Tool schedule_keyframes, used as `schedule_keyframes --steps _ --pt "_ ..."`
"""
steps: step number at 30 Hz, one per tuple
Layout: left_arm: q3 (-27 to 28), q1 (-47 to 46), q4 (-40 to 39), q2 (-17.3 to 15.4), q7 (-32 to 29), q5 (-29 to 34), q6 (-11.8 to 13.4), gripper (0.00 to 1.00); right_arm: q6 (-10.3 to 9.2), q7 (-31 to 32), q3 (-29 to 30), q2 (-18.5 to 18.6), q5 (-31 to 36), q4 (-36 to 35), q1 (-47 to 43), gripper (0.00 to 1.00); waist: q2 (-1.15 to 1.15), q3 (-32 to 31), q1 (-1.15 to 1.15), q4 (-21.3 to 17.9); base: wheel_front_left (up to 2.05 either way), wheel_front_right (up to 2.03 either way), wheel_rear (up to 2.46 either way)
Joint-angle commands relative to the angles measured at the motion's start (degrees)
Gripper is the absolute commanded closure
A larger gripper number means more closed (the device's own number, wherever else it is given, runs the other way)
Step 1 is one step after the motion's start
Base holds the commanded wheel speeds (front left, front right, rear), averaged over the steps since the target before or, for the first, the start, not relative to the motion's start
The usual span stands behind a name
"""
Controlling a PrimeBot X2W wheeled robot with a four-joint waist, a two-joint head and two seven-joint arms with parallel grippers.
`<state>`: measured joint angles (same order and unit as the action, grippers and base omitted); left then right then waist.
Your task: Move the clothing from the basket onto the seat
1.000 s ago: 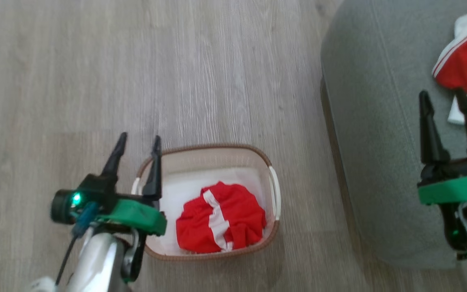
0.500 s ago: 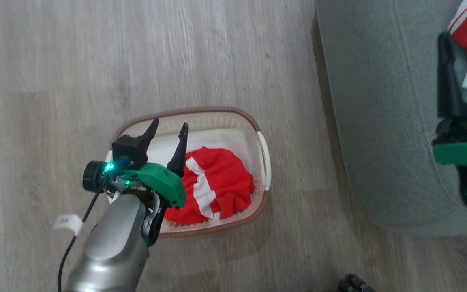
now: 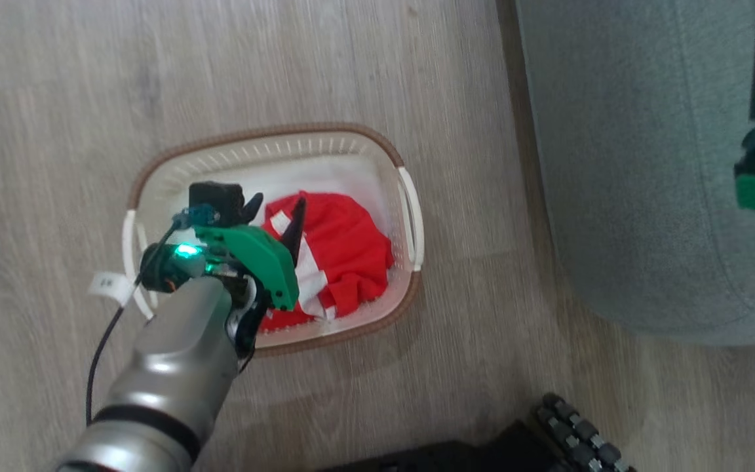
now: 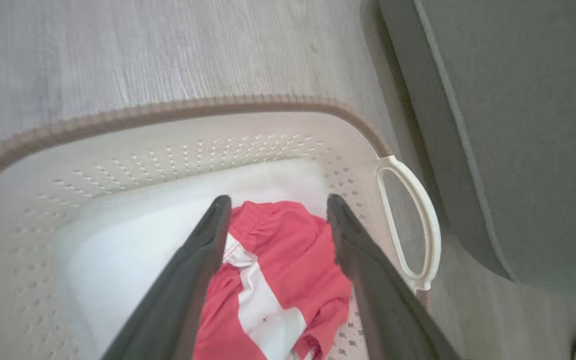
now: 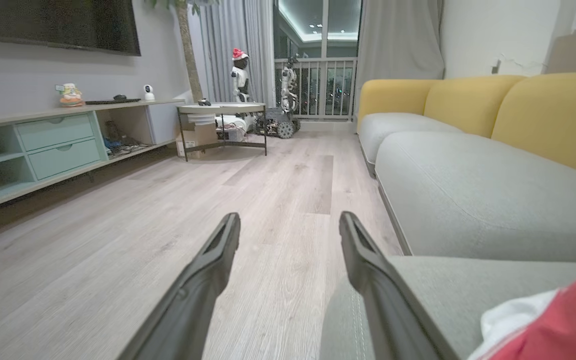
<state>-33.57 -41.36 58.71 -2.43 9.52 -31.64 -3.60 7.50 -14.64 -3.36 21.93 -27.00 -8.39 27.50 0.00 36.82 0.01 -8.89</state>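
Red shorts (image 3: 345, 252) with a white stripe lie bunched in the cream basket (image 3: 351, 147) on the wooden floor. My left gripper (image 3: 277, 211) hangs open inside the basket, its fingers over the far-left part of the shorts (image 4: 278, 260); I cannot tell if they touch. The basket's brown rim (image 4: 168, 107) and a white handle (image 4: 420, 220) show around them. The grey-green seat (image 3: 639, 164) lies to the right. My right gripper (image 5: 290, 222) is open and empty, level over the seat's edge (image 5: 443, 295). A red and white garment (image 5: 558, 320) rests on the seat at its right.
A dark wheeled base (image 3: 567, 432) shows at the bottom of the head view. Beyond my right gripper stretch open floor, a sofa with yellow backs (image 5: 468, 100), a low TV cabinet (image 5: 58, 145) and a round side table (image 5: 220, 112).
The camera has tilted down. My left gripper has moved from outside the basket's left rim down into it, over the shorts. The right arm has slid to the view's right edge.
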Motion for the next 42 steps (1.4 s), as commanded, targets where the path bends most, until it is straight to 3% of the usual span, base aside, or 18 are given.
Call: schedule_keyframes --steps 1,11,18,39,40,41,42 --pt "-0.1 -1.0 0.7 -0.4 -0.7 -1.3 -0.4 0.0 -0.01 -0.4 -0.7 1.4 -0.4 -2.8 0.7 0.0 0.0 2.8 -0.01 -1.0 0.0 0.0 0.0" --pt "-6.7 -7.6 8.5 -0.4 -7.6 -6.1 -0.4 0.0 -0.01 -0.4 -0.1 1.2 -0.3 -7.8 5.7 0.0 0.0 10.4 -0.01 -3.5 0.0 0.0 0.0" --pt "-9.1 -10.9 11.5 -0.4 -9.3 -7.5 1.1 0.0 -0.01 -0.4 0.5 0.0 -0.5 -9.8 7.7 0.0 0.0 14.5 -0.01 -5.5 0.0 0.0 0.0" --pt "-14.6 -13.4 15.2 -1.8 -26.6 -6.0 1.3 0.0 -0.01 -0.4 0.0 -1.9 -0.2 -10.3 9.7 0.0 0.0 19.6 -0.01 -7.5 0.0 0.0 0.0" --pt "-14.6 -13.5 15.2 -1.8 -26.4 -6.1 1.2 0.25 -0.01 -0.4 0.0 -1.9 -0.2 -10.2 9.7 0.0 0.0 19.5 -0.01 -7.5 0.0 0.0 0.0" --pt "-14.5 -13.6 15.2 -1.7 -25.9 -6.2 1.0 0.84 -0.01 -0.4 -0.1 -1.8 -0.2 -10.2 9.7 0.0 0.0 19.4 -0.01 -7.4 0.0 0.0 0.0" --pt "-14.5 -13.6 15.2 -1.6 -25.6 -6.4 0.9 1.0 -0.01 -0.4 -0.1 -1.8 -0.1 -10.1 9.7 0.0 0.0 19.3 -0.01 -7.3 0.0 0.0 0.0"
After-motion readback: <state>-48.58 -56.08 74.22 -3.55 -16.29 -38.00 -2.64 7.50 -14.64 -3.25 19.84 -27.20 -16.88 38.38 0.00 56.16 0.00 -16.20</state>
